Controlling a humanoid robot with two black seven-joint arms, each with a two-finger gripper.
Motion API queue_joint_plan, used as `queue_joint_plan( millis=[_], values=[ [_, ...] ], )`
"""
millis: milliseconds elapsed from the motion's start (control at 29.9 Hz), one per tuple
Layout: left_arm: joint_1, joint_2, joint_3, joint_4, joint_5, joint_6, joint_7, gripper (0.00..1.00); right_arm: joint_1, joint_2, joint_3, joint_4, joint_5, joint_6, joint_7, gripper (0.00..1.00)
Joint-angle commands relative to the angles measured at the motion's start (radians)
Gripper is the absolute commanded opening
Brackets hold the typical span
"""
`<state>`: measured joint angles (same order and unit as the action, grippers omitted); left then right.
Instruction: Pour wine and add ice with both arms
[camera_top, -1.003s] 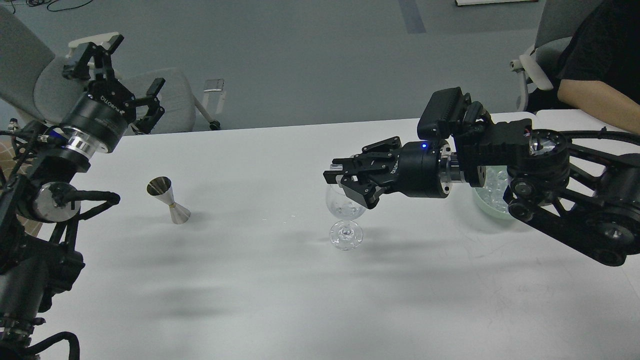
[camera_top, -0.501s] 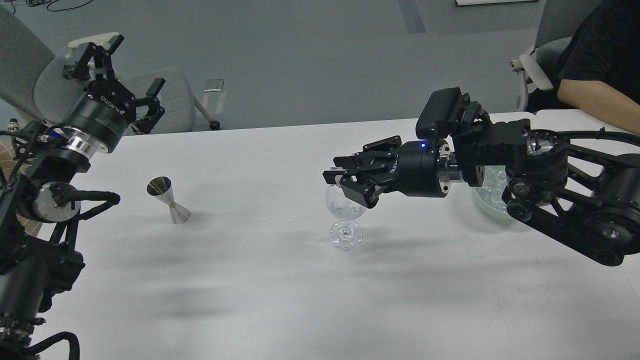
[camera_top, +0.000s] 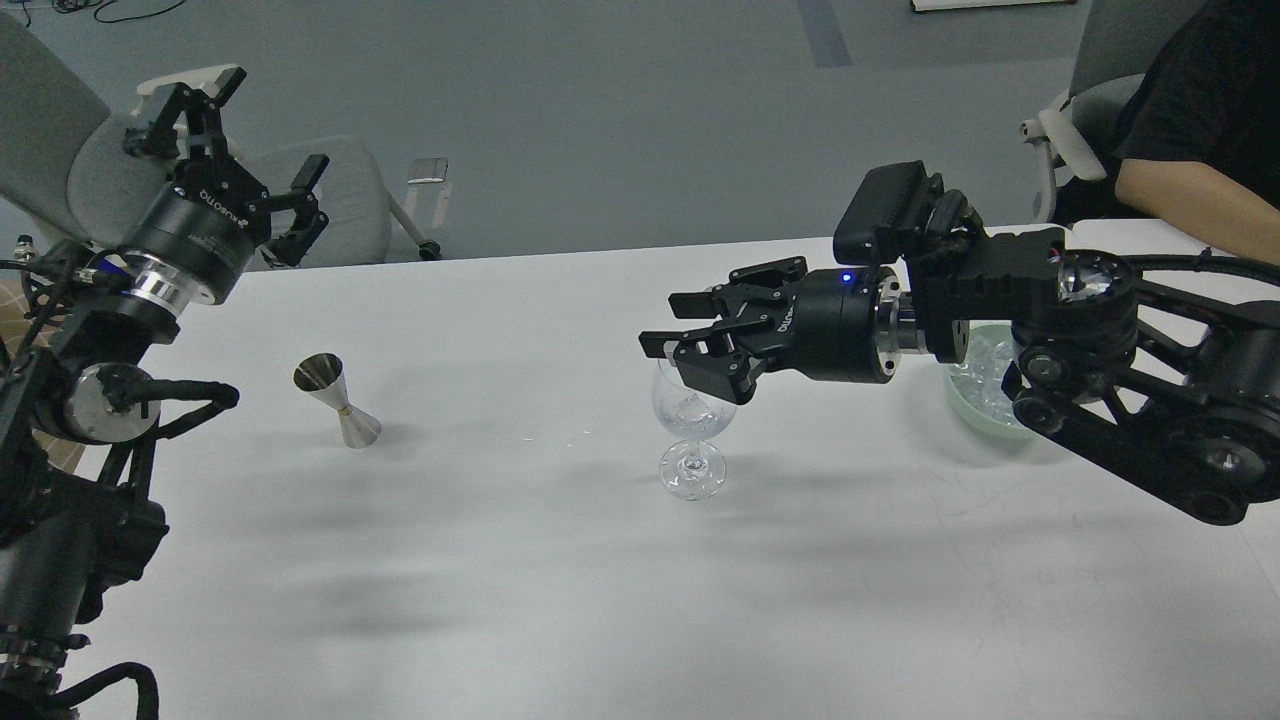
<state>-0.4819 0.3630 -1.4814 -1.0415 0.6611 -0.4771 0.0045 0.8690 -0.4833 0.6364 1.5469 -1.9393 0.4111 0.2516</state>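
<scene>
A clear stemmed glass (camera_top: 692, 425) stands mid-table with an ice cube (camera_top: 690, 405) lying in its bowl; I cannot make out any wine in it. My right gripper (camera_top: 688, 342) hovers just above the glass rim, fingers spread open and empty. More ice (camera_top: 985, 362) lies heaped in a pale green bowl (camera_top: 968, 412) behind my right wrist, partly hidden by the arm. My left gripper (camera_top: 245, 140) is raised high at the far left, open and empty, well away from the glass.
A steel double-cone jigger (camera_top: 338, 400) stands tilted on the white table (camera_top: 520, 580) at the left. A person's forearm (camera_top: 1195, 195) rests at the table's far right corner. Grey chairs stand behind the table's far edge.
My right gripper has opened and risen slightly above the glass, and an ice cube now lies in the glass. The left arm has barely moved.
</scene>
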Motion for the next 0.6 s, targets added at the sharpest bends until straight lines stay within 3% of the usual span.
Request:
queue_joint_plan(
  millis=[0,201,334,434,568],
  values=[
    [-0.004,0.002,0.000,0.000,-0.006,0.006,0.005,0.98,-0.005,0.023,0.150,-0.059,0.045,0.000,-0.008,0.99],
    [-0.007,0.001,-0.005,0.002,-0.017,0.014,0.008,0.98,0.042,0.080,0.304,-0.254,0.175,0.000,-0.008,1.00],
    [-0.011,0.004,0.000,0.012,-0.066,0.008,0.020,0.98,0.088,0.161,0.392,-0.463,0.213,-0.044,-0.005,1.00],
    [-0.017,-0.006,0.000,0.015,-0.067,0.011,0.005,0.98,0.090,0.241,0.477,-0.588,0.318,-0.090,-0.006,1.00],
    [-0.026,-0.021,0.000,0.021,-0.067,0.012,0.015,0.98,0.116,0.299,0.503,-0.767,0.494,-0.109,-0.006,1.00]
  ],
)
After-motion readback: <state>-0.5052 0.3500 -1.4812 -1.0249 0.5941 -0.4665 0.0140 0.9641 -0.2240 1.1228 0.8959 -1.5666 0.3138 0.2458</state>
